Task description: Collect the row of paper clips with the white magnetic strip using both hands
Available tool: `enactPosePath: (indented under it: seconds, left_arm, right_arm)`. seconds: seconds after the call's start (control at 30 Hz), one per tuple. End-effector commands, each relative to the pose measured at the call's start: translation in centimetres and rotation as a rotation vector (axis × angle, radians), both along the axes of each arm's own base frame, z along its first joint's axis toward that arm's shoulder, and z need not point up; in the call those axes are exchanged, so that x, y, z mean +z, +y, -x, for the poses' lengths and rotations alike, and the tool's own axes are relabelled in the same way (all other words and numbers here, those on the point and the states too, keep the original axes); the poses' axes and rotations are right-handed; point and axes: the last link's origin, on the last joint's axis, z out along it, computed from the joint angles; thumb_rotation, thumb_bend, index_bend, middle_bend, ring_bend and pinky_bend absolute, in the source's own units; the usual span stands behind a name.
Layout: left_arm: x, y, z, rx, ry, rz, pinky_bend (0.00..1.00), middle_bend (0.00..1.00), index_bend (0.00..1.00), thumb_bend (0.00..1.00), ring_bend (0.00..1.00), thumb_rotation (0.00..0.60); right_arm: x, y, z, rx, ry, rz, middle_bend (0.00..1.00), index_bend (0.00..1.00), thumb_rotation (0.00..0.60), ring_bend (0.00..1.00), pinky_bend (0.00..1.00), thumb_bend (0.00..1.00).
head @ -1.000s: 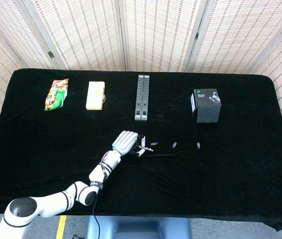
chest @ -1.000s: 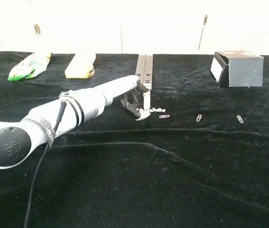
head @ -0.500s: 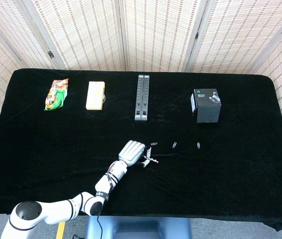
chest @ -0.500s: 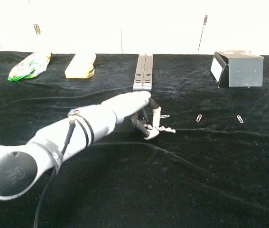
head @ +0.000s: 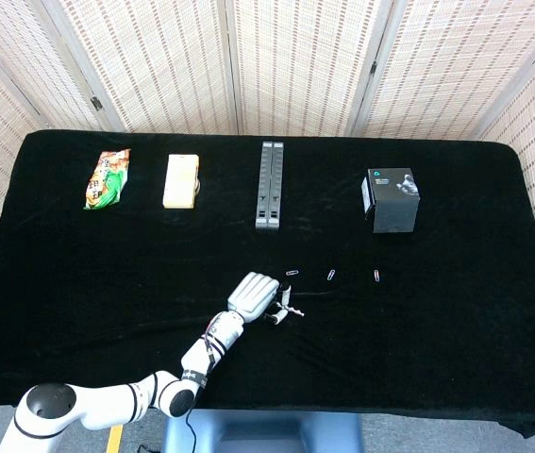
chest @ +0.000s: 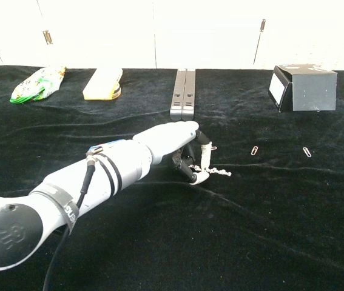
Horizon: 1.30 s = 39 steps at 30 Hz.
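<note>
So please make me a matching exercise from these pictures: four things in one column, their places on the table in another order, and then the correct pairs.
Things:
1. green snack bag
2. dark box
3. grey bar
4. left robot hand

Places:
A. far side, middle
B. near side, beside the loose paper clips
C. far left
D. far side, right

Pairs: 1-C, 2-D, 3-A, 4-B
</note>
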Motion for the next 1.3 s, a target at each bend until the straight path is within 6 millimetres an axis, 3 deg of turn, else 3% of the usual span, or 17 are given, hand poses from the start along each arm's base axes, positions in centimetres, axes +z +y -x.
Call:
enactPosePath:
  seconds: [0.03, 0.1, 0.2, 0.63, 0.73, 0.77, 0.83, 0.9, 1.0, 1.1, 1.3]
  left_arm:
    - [0.1, -0.1, 0.2, 0.007, 0.007, 0.01, 1.0, 1.0, 0.56, 0.4, 1.0, 0.6]
    - [0.3, -0.2, 0.2, 0.015, 0.006, 0.022, 1.0, 1.0, 0.46, 0.37, 1.0, 0.6]
    - [0.5, -0.4, 0.1, 0.014, 0.005, 0.024, 1.0, 1.0, 0.41, 0.34, 1.0, 0.6]
    - [3.1, -1.2, 0.3, -0.046, 0.015, -0.028, 1.0, 1.0, 0.35, 0.29, 1.0, 0.6]
    - [5.0, -0.6, 1.5, -0.073, 0.056, -0.076, 0.9, 0.93, 0.35, 0.29, 0.9, 0.6]
    - [5.7, -0.4, 2.1, -0.078, 0.066, -0.089, 0.81, 0.86, 0.35, 0.29, 0.82, 0.6]
    - [7.7, 0.0, 3.7, -0.081, 0.097, -0.126, 0.63, 0.73, 0.35, 0.29, 0.68, 0.6]
    - [10.2, 0.4, 6.1, -0.078, 0.144, -0.196, 0.43, 0.53, 0.35, 0.29, 0.48, 0.6]
    - [14.0, 0.1, 9.7, -0.054, 0.19, -0.322, 0.28, 0.34, 0.34, 0.29, 0.29, 0.6]
    - [17.9, -0.6, 13.6, -0.01, 0.228, -0.431, 0.24, 0.28, 0.33, 0.29, 0.24, 0.6]
    - [24.2, -3.4, 20.4, 0.082, 0.266, -0.619, 0.18, 0.27, 0.33, 0.29, 0.19, 0.6]
  right_arm:
    - [0.0, 0.0, 0.0, 0.0, 0.001, 0.0, 0.0, 0.1, 0.6, 0.0, 0.0, 0.36]
    - [0.0, 0.0, -0.1, 0.002, 0.001, 0.0, 0.0, 0.1, 0.6, 0.0, 0.0, 0.36]
    - [-0.1, 0.1, -0.1, 0.004, 0.002, 0.0, 0.0, 0.1, 0.6, 0.0, 0.0, 0.36]
    - [-0.5, 0.3, -0.6, 0.026, 0.019, -0.005, 0.0, 0.1, 0.6, 0.0, 0.0, 0.36]
    - [-0.7, 0.3, -0.9, 0.033, 0.028, -0.008, 0.0, 0.1, 0.6, 0.0, 0.0, 0.36]
    - [-0.8, 0.3, -0.9, 0.035, 0.032, -0.009, 0.0, 0.1, 0.6, 0.0, 0.0, 0.36]
    - [-1.1, 0.1, -1.2, 0.041, 0.043, -0.015, 0.0, 0.1, 0.6, 0.0, 0.0, 0.36]
    - [-1.7, -0.3, -1.5, 0.047, 0.06, -0.033, 0.0, 0.1, 0.6, 0.0, 0.0, 0.36]
    - [-2.8, -1.3, -2.0, 0.048, 0.076, -0.057, 0.0, 0.1, 0.6, 0.0, 0.0, 0.36]
    - [-4.2, -2.6, -2.6, 0.046, 0.087, -0.081, 0.0, 0.1, 0.6, 0.0, 0.0, 0.36]
    - [-8.0, -5.7, -5.1, 0.094, 0.088, -0.152, 0.0, 0.11, 0.6, 0.0, 0.0, 0.36]
